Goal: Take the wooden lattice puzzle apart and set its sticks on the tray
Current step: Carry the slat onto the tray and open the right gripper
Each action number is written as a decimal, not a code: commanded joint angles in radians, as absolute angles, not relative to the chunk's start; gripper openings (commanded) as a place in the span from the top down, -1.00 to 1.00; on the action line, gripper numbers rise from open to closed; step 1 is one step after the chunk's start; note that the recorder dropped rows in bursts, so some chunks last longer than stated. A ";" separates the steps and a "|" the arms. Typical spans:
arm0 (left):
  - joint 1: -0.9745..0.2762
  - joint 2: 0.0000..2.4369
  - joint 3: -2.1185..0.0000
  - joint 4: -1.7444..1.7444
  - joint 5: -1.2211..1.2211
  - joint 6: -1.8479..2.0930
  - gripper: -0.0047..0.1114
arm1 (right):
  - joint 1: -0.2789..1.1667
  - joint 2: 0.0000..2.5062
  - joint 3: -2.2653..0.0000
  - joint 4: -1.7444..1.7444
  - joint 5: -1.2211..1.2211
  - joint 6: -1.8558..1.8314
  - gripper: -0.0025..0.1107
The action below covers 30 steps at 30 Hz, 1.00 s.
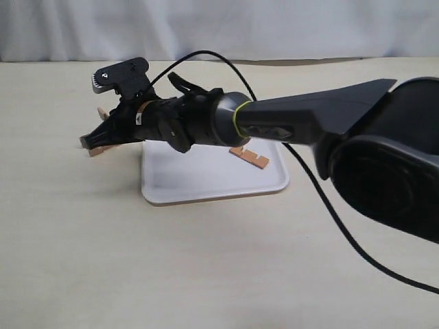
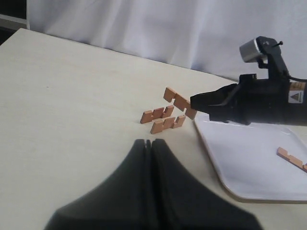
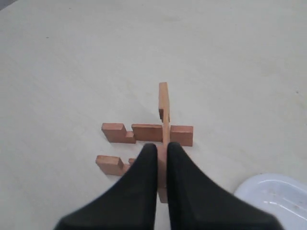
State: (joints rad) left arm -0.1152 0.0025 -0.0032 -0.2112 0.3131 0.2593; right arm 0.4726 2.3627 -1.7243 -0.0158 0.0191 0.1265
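Two sticks remain of the wooden lattice puzzle, on the table left of the white tray (image 1: pixel 212 179). Two notched sticks (image 2: pixel 157 114) (image 2: pixel 168 123) lie side by side. A third stick (image 3: pixel 163 103) is up in the air above them, tilted, with my right gripper (image 3: pixel 162 146) shut on it. It no longer sits in their notches. In the exterior view that gripper (image 1: pixel 89 142) reaches across to the left and hides most of the sticks. One stick (image 1: pixel 250 157) lies on the tray. My left gripper (image 2: pixel 148 142) is shut and empty, short of the sticks.
The right arm (image 1: pixel 309 120) crosses above the tray's far side, and its black cable (image 1: pixel 322 199) trails over the table at the right. A white curtain (image 1: pixel 219 27) backs the table's far edge.
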 commanded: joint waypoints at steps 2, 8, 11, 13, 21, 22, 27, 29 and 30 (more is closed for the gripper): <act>-0.105 0.000 0.000 -0.213 0.304 0.265 0.92 | 0.465 2.242 -1.622 -0.030 0.010 0.112 0.88; -0.105 0.000 0.000 -0.213 0.304 0.265 0.92 | 0.393 2.030 -1.308 -0.058 -0.143 0.108 0.88; -0.105 0.000 0.000 -0.213 0.304 0.265 0.92 | 0.279 1.941 -1.096 -0.012 -0.222 0.119 0.88; -0.105 0.000 0.000 -0.213 0.304 0.265 0.92 | 0.229 1.930 -1.024 -0.012 -0.222 0.119 0.88; -0.105 0.000 0.000 -0.213 0.304 0.265 0.92 | 0.223 1.972 -0.994 0.079 -0.235 0.146 0.47; -0.105 0.000 0.000 -0.213 0.304 0.265 0.92 | 0.223 1.974 -0.994 0.093 -0.244 0.146 0.32; -0.105 0.000 0.000 -0.213 0.304 0.265 0.92 | 0.259 1.939 -1.033 0.096 -0.246 0.146 -0.23; -0.105 0.000 0.000 -0.213 0.304 0.265 0.92 | 0.291 1.909 -1.072 0.096 -0.223 0.146 -0.28; -0.105 0.000 0.000 -0.213 0.304 0.265 0.92 | 0.312 1.898 -1.099 0.096 -0.201 0.144 -0.29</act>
